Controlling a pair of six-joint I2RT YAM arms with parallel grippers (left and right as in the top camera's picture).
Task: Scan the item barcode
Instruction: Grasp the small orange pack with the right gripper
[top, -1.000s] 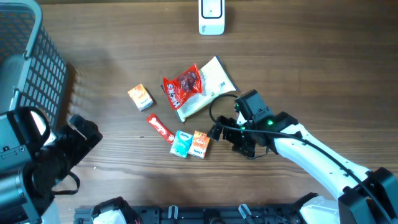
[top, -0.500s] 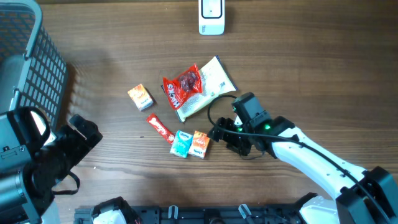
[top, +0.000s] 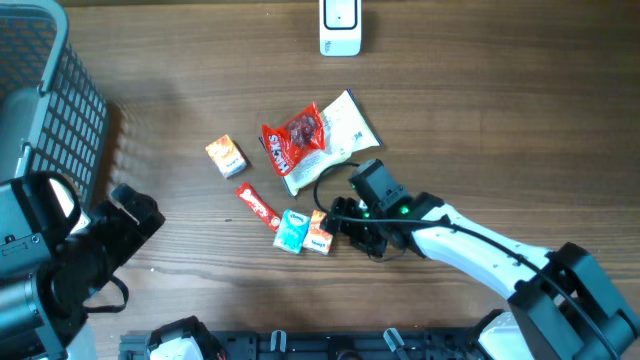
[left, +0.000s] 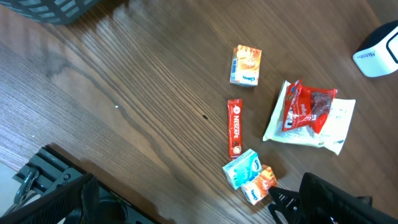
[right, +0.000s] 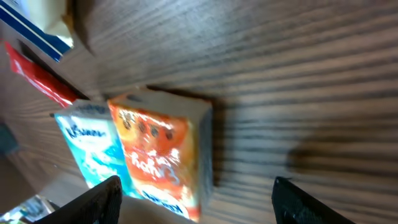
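Looks like a mock shop checkout in a robotics lab. Wood-grain table (top: 520, 110), grey mesh shopping basket (top: 70, 110) at one edge, white scanner unit (top: 340, 25) at the far side, retail snack packs (top: 295, 140) loose mid-table, white robot arm (top: 470, 245) beside them.

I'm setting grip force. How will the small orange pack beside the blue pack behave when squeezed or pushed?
The orange pack looks like soft plastic-wrapped tissues, so probably light and apt to dent under a hard squeeze. Lying flat on the wooden table, it should slide, not roll. It touches the blue pack, so a push would likely move both.
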